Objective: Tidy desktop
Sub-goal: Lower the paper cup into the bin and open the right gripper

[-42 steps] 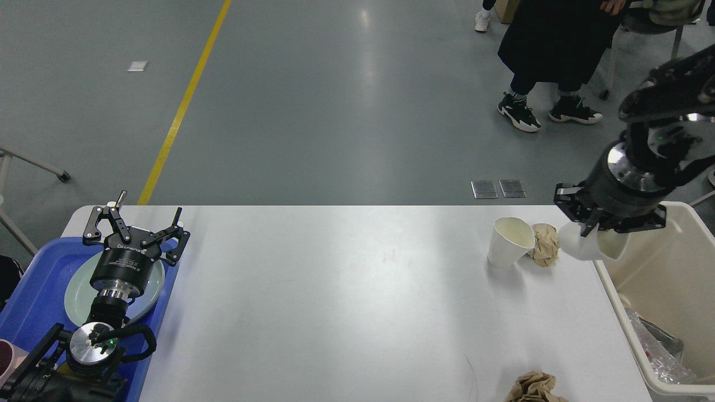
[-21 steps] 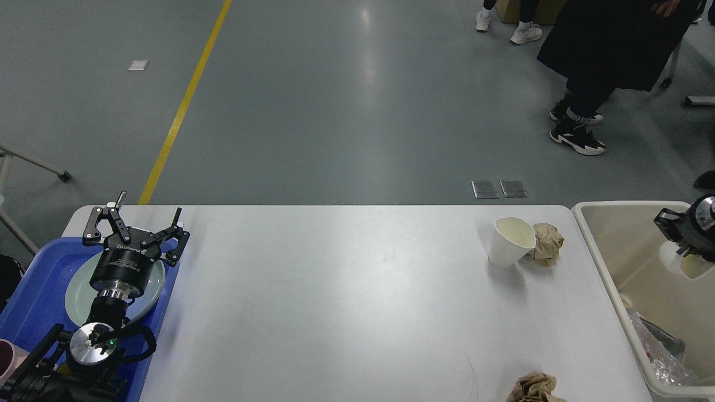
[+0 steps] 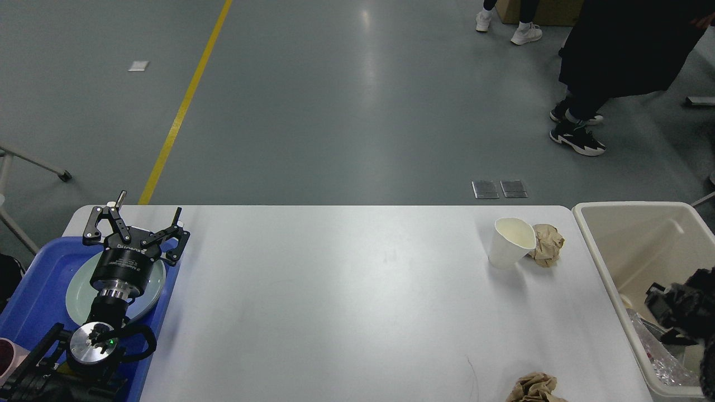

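**Head view: right arm sunk into the bin, cup out of sight**

Head view shows the right gripper [image 3: 678, 306] now low inside the cream bin [image 3: 592, 223], where half a second ago it hung higher over the bin with a white cup in its fingers. That cup can no longer be seen, and the gripper is a dark, blurred mass, so I cannot tell how its fingers stand. The person in black [image 3: 620, 50] on the floor beyond has shifted slightly.

The left gripper [image 3: 137, 220] has not moved: fingers spread wide, holding nothing, above the pale plate [image 3: 78, 290] on the blue tray [image 3: 33, 301].

The desktop [image 3: 335, 301] fills the middle of the view between tray and bin. On it a white paper cup [image 3: 507, 245] leans against a crumpled brown paper ball [image 3: 547, 244] near the far right corner; a second paper wad [image 3: 533, 388] lies at the near edge. Clear plastic wrap [image 3: 662, 357] lies inside the bin.
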